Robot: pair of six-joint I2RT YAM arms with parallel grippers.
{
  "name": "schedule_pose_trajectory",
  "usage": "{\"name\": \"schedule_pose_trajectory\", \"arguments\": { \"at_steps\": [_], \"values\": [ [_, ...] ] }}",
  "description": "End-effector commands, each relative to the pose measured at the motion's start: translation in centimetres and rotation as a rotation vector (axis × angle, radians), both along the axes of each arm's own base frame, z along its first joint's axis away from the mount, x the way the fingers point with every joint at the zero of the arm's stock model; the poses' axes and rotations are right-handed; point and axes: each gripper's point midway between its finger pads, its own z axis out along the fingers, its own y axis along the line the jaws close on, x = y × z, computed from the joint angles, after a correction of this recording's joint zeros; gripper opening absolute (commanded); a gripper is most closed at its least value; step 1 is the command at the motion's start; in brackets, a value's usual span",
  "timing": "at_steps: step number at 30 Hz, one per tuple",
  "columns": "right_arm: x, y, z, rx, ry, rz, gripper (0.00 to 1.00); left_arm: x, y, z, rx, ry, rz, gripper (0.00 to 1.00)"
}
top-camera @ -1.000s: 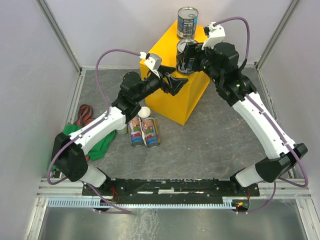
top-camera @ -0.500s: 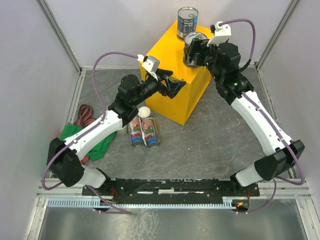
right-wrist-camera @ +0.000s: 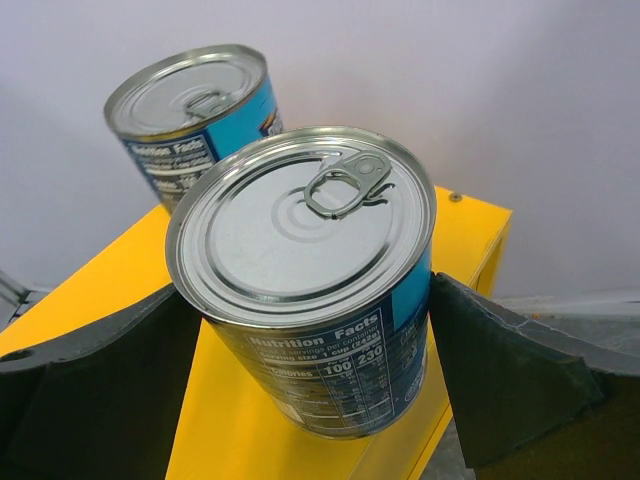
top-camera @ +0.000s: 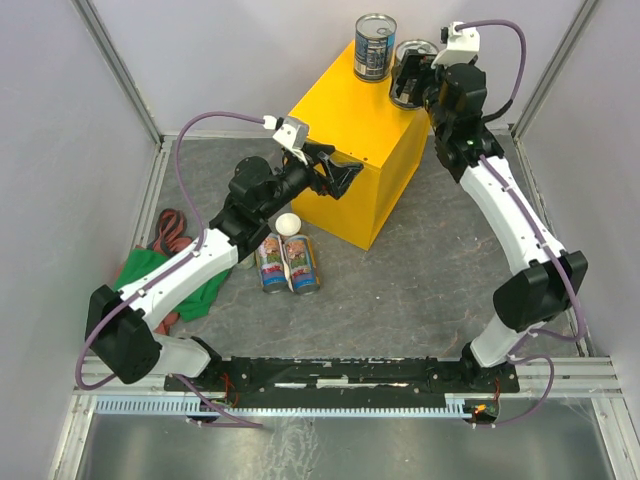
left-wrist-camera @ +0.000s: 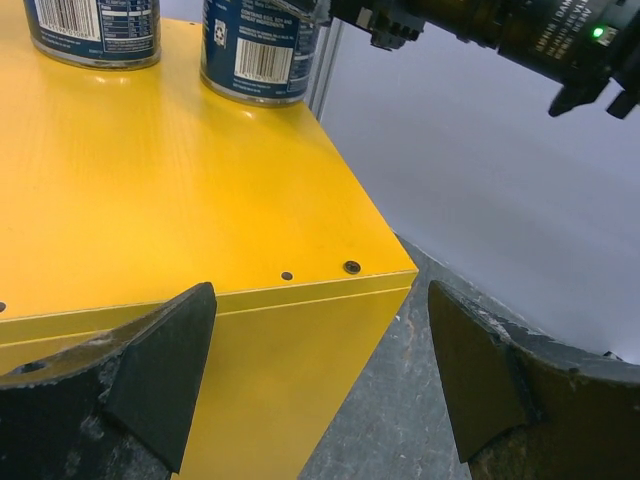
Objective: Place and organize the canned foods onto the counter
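Note:
The yellow counter (top-camera: 345,130) stands at the back middle. One wide blue-labelled can (top-camera: 375,45) stands on its far corner. My right gripper (top-camera: 410,82) is open around the second blue can (top-camera: 414,62), which rests upright on the counter's right corner beside the first. In the right wrist view this can (right-wrist-camera: 310,280) sits between the fingers (right-wrist-camera: 470,370), with the other can (right-wrist-camera: 195,110) behind it. My left gripper (top-camera: 345,175) is open and empty at the counter's near-left face, also in its own view (left-wrist-camera: 320,300). Two tall slim cans (top-camera: 287,263) lie on the floor. A small pale-lidded can (top-camera: 289,224) stands behind them.
A green cloth (top-camera: 150,275) and a dark red cord (top-camera: 172,228) lie at the left under my left arm. Grey walls with metal rails enclose the stone-patterned floor (top-camera: 420,280). The other small cans are hidden or out of view.
My right gripper has pushed the blue can from the counter's near middle back and right to the corner beside the first can. My left gripper has drawn back slightly to the left.

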Motion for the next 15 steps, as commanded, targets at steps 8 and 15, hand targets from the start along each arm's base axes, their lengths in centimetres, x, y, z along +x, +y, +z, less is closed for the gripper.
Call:
{"name": "schedule_pose_trajectory", "arguments": {
  "at_steps": [8, 15],
  "values": [
    [5.2, -1.5, -7.4, -0.072, 0.196, -0.076, 0.98, -1.0, 1.0, 1.4, -0.004, -0.025, 0.016, 0.92],
    [6.7, -2.1, -7.9, -0.070, 0.211, -0.109, 0.99, -1.1, 1.4, 1.5, 0.018, -0.045, 0.027, 0.92]
  ]
}}
